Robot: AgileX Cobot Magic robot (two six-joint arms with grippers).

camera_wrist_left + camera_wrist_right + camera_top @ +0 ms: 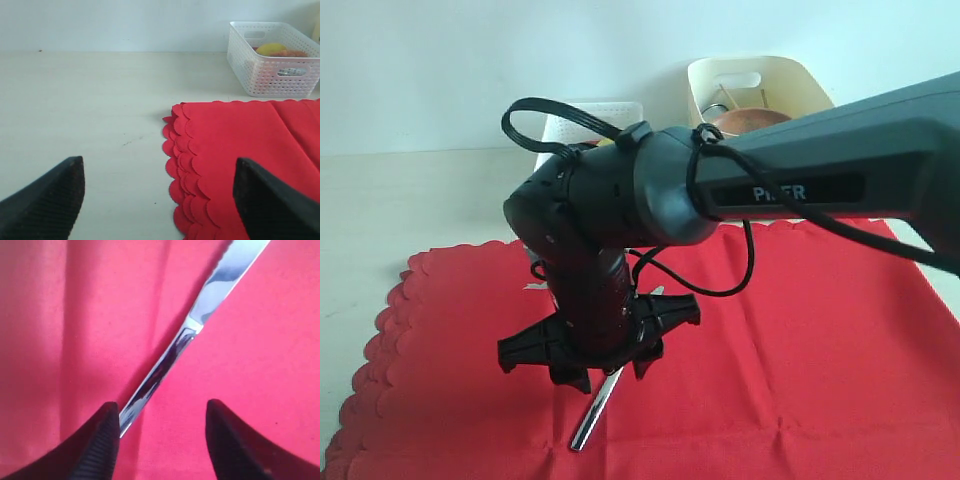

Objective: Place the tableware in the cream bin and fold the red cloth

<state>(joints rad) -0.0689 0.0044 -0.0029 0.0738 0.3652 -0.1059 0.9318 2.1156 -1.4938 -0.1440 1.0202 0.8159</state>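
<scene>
The right gripper (162, 412), jaws spread, hangs over the knife (200, 315), which lies flat on the cloth (800, 330) and passes close to one jaw, while the left gripper (157, 165), jaws wide apart, hovers over the table (90, 100) beside the cloth's scalloped edge, the bin (805, 85) standing at the cloth's far side.

A white perforated basket (272, 80) stands at the far side of the pale table (90, 100), a little left of the middle and close to the plain light wall (125, 25). Inside it lie a yellow lemon (271, 48) and something orange-red (294, 53) just beside it, too hidden to name. A few small dark specks (127, 142) mark the tabletop.
</scene>
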